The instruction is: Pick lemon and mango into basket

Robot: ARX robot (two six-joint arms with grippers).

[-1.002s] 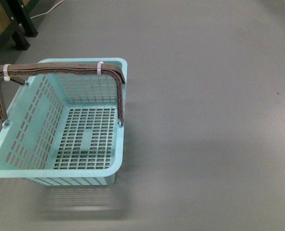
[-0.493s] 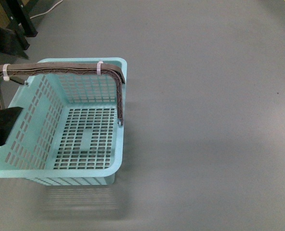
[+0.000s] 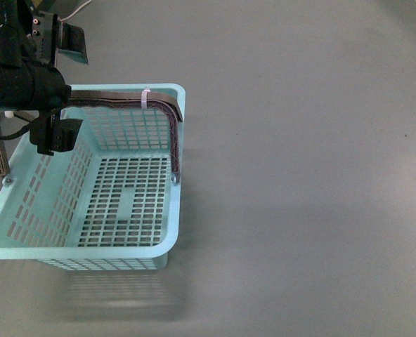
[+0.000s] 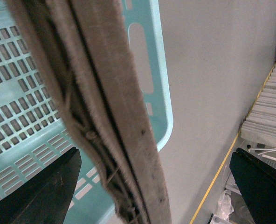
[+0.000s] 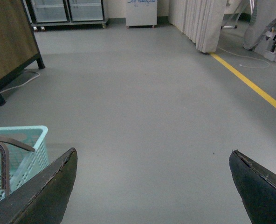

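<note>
The light blue-green basket (image 3: 167, 210) stands empty on the grey floor, its brown handle (image 3: 176, 140) raised over it. My left gripper (image 3: 62, 88) is open at the basket's back-left corner, one finger on each side of the handle's top bar. In the left wrist view the handle (image 4: 114, 107) runs between the two dark fingers (image 4: 47, 193) without touching them. My right gripper (image 5: 154, 186) is open over bare floor, with a corner of the basket (image 5: 28, 135) off to one side. The lemon and the mango are out of view.
Grey floor surrounds the basket. In the right wrist view a wooden panel on a dark frame (image 5: 10, 42), a yellow floor line (image 5: 250, 84), white curtains (image 5: 203, 23) and cabinets (image 5: 141, 11) stand far off. A white cable (image 3: 78, 8) lies at the back left.
My left arm has come into the front view from the left and risen to the handle's back-left end. The basket has not moved.
</note>
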